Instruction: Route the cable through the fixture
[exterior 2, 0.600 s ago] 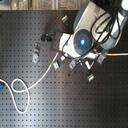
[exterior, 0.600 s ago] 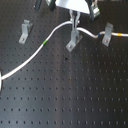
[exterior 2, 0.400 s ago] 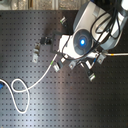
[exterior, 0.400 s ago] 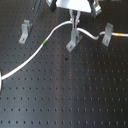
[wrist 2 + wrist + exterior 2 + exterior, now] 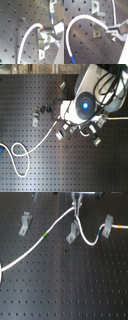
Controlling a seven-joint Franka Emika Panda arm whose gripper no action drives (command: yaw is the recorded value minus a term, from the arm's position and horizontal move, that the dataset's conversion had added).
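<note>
White cable (image 5: 35, 246) runs lower left to upper right across perforated tabletop (image 5: 75, 287) | fingers (image 5: 76, 212) clamped on cable above middle clip (image 5: 72, 233) | right clip (image 5: 105, 229) threaded, middle pending, left clip (image 5: 24, 223) unused

Black perforated breadboard table (image 5: 60, 292), evenly lit

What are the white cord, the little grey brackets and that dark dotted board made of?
The cable looks like plastic-sheathed wire: smooth, white, bending in loose curves. The bracket seems to be bare metal, dull grey with flat folded faces. The board is probably black-coated metal, matte, with a regular grid of holes.
</note>
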